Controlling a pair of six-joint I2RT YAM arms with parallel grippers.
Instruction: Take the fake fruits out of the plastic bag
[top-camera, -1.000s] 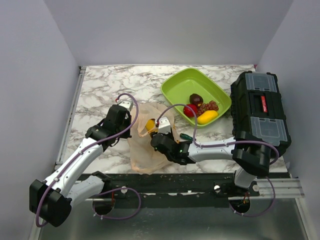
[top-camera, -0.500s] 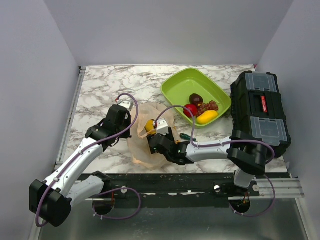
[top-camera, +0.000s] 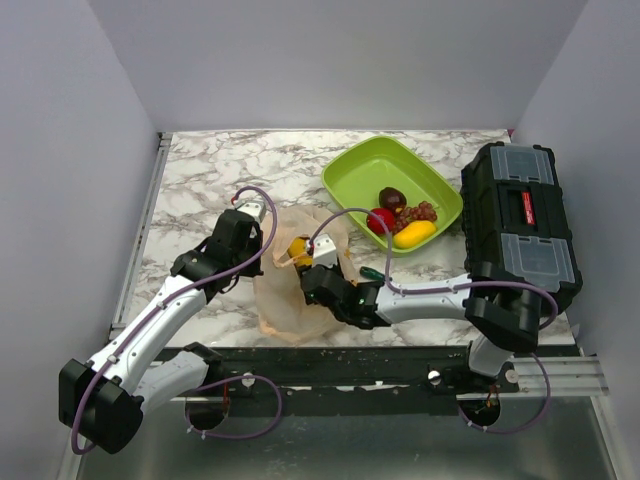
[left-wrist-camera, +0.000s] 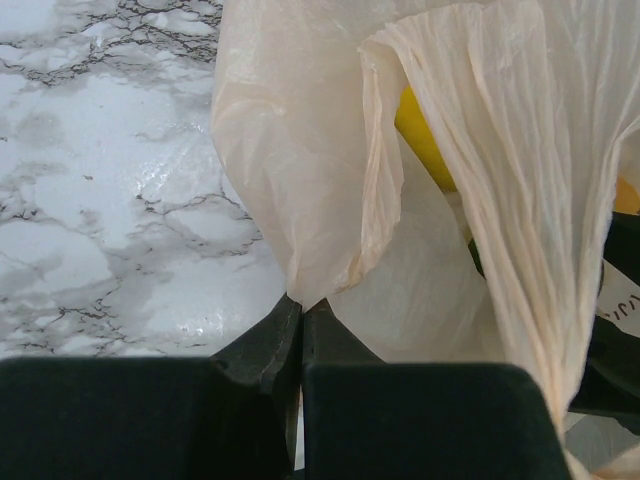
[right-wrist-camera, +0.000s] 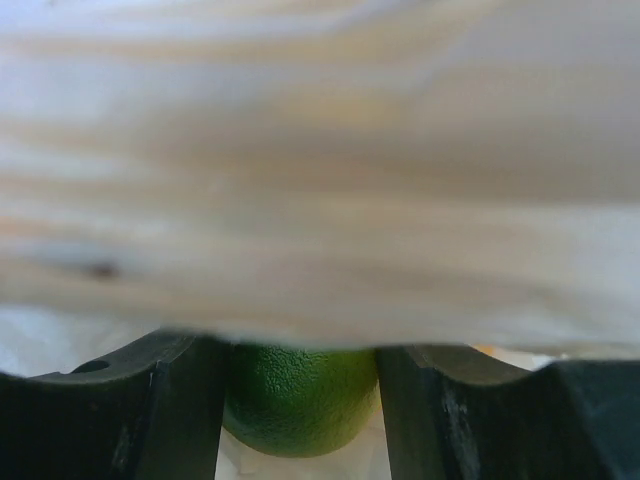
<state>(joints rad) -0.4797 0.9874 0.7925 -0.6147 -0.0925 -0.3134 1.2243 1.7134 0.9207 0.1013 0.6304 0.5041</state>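
Film at the left lip of the plastic bag is nipped between the left jaws, which are pressed together on it with no gap showing. The pinch lifts that edge off the marble worktop, and this seems to be why the bag's mouth stands open and would not drag along when something is pulled out. Inside the opening, the left wrist view shows a yellow fruit resting against the far wall of the bag.

Further right, the right jaws have gone in through the mouth of the bag. The wrist view shows its fingers set narrow, one on either side of a green fruit that fills the space between them, so I judge it gripped. Blurred bag film covers the upper part of that view and hides the rest. The step in hand looks like drawing this fruit out while the other arm anchors the bag.

A green-handled screwdriver lies just right of the bag. Beyond it, the lime-green tray already holds a plum, a red apple, grapes and a yellow piece, so it serves as the drop-off. A black toolbox stands at the far right.
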